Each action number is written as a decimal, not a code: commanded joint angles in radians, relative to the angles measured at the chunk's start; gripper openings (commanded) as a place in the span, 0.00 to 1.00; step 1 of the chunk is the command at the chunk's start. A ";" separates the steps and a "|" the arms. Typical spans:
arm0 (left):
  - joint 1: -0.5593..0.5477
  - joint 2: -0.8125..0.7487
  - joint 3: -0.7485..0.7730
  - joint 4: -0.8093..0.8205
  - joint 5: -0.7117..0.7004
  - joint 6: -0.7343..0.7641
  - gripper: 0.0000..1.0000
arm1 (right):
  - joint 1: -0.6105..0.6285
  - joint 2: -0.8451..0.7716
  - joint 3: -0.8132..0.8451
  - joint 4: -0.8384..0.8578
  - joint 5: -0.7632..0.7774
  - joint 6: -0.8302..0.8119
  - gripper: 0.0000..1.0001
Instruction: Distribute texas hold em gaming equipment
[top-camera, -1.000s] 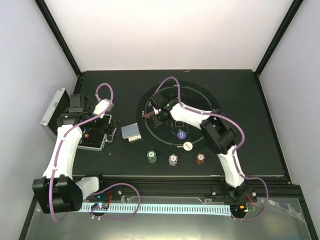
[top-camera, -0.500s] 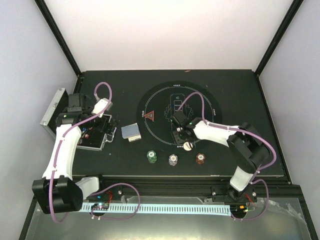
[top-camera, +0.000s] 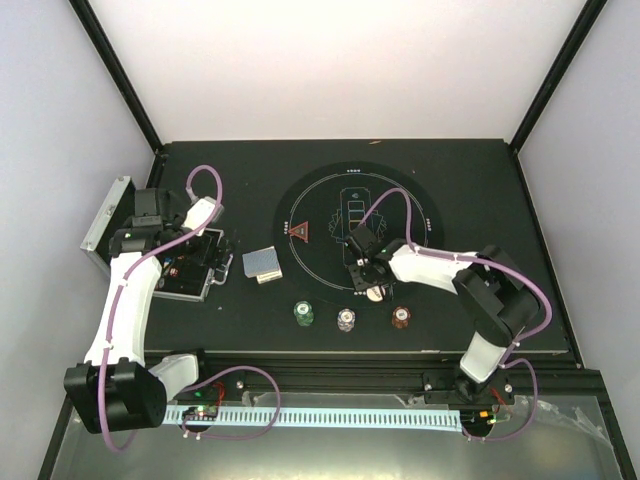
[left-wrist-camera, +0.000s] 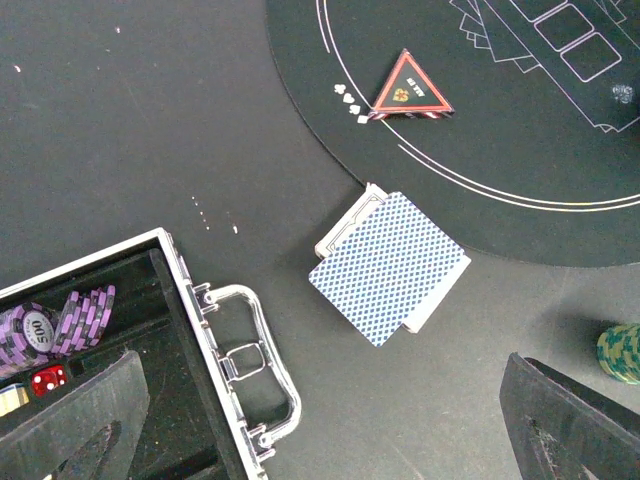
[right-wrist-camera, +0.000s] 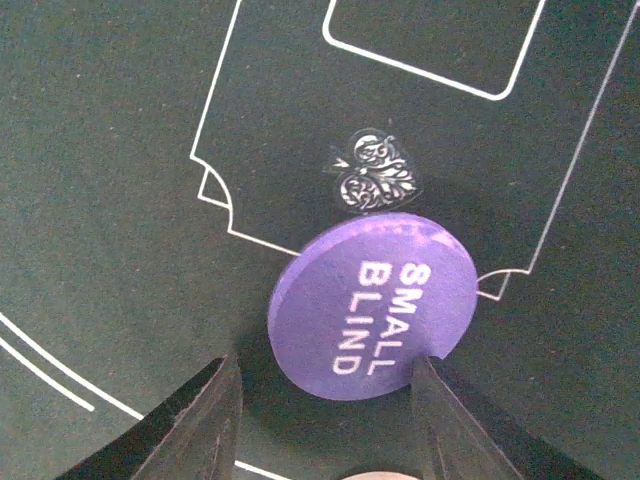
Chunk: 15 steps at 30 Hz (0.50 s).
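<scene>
Just now, poised low with the right gripper (right-wrist-camera: 325, 415) astride the purple SMALL BLIND disc (right-wrist-camera: 372, 305): jaws roughly half apart, one finger against the rim, the other just off it, so not yet clamped and holding nothing. Seems to lie flat on the round felt mat (top-camera: 400, 190), just beside the printed spade and across a corner of a white outline, toward the mat's near side. Probably approached from the near side to pinch the thin edge, a flat disc offering no other purchase; liable to skid on felt under a one-sided push. Close behind the white button disc (top-camera: 377, 292) too, so best closed without nudging that. Meanwhile, hovering with the left gripper (left-wrist-camera: 320, 410) spread fully wide and empty above the handle edge of the silver case (left-wrist-camera: 185, 290), likely parked there for a further draw from the purple chips (left-wrist-camera: 60, 320) stacked inside beside a red die (left-wrist-camera: 45, 380). Set out so far, by the look of it: red triangle marker (left-wrist-camera: 410, 90) on the mat's left part, card deck (left-wrist-camera: 388, 265) face down just off the mat's rim, then green chip (top-camera: 303, 314) stack, pale chip stack (top-camera: 346, 320) and red-brown chip (top-camera: 400, 317) stack in a row along the front, apart from one another, perhaps one per seat. Underneath, a matt black table (top-camera: 500, 300), faintly dust-flecked; around it, plain pale walls, black corner posts, bright even light.
</scene>
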 joint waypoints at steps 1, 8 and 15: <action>0.008 -0.012 0.042 -0.026 0.026 0.012 0.99 | -0.024 0.020 0.003 0.025 0.002 0.003 0.49; 0.007 0.009 0.065 -0.019 0.043 -0.007 0.99 | -0.045 -0.003 -0.034 0.037 0.013 -0.006 0.48; 0.008 0.019 0.076 -0.016 0.047 -0.018 0.99 | -0.105 0.067 0.052 0.032 0.024 -0.050 0.45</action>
